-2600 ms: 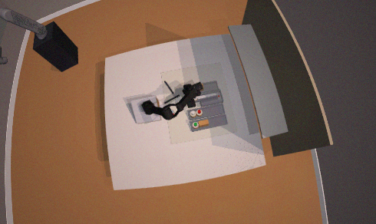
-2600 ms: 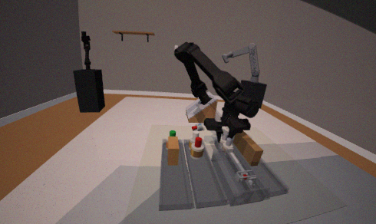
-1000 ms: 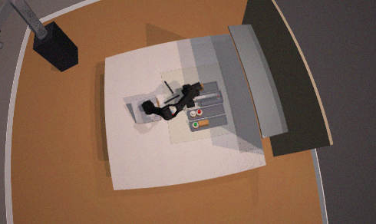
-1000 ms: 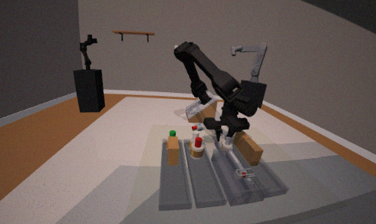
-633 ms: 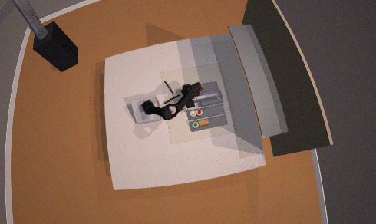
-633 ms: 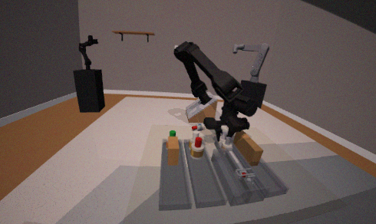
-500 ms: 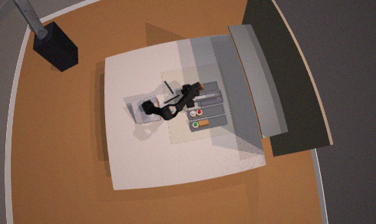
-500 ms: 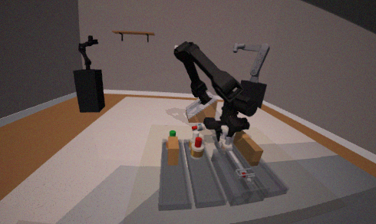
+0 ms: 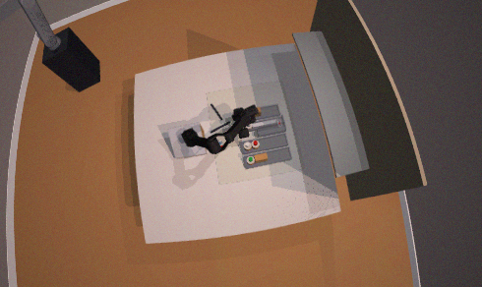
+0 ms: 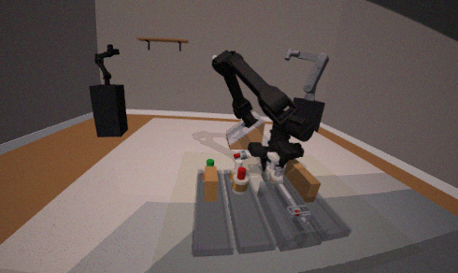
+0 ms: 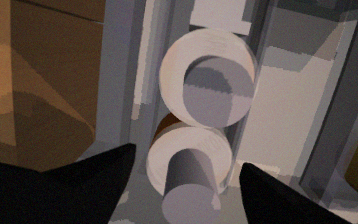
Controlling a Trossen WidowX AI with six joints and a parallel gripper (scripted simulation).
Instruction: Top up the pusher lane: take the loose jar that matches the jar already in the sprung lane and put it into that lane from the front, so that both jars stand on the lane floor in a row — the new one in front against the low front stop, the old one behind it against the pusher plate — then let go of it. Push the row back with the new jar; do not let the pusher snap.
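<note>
Two jars with white lids and pale grey knobs stand in a row in the sprung lane [image 11: 166, 30] [image 9: 276, 132]. The front jar [image 11: 156, 159] [image 10: 273, 160] is between my fingertips and looks upright. The rear jar [image 11: 172, 75] [image 10: 278, 172] stands right behind it, against the white pusher plate [image 11: 220, 16]. My gripper [image 11: 188, 161] [image 10: 275, 154] [image 9: 241, 124] is open around the front jar, with a gap between each finger and its lid. The jar bases and the low front stop are hidden in the wrist view.
The neighbouring lane holds a red-knobbed jar [image 9: 255, 143] [image 10: 240, 183] and a white-topped jar [image 9: 247, 145]. The outer lane holds a green-topped jar [image 9: 251, 159] [image 10: 210, 163] and an orange block [image 9: 262, 157] [image 10: 211, 184]. Another wooden block [image 10: 306, 183] stands on the sprung lane's other side.
</note>
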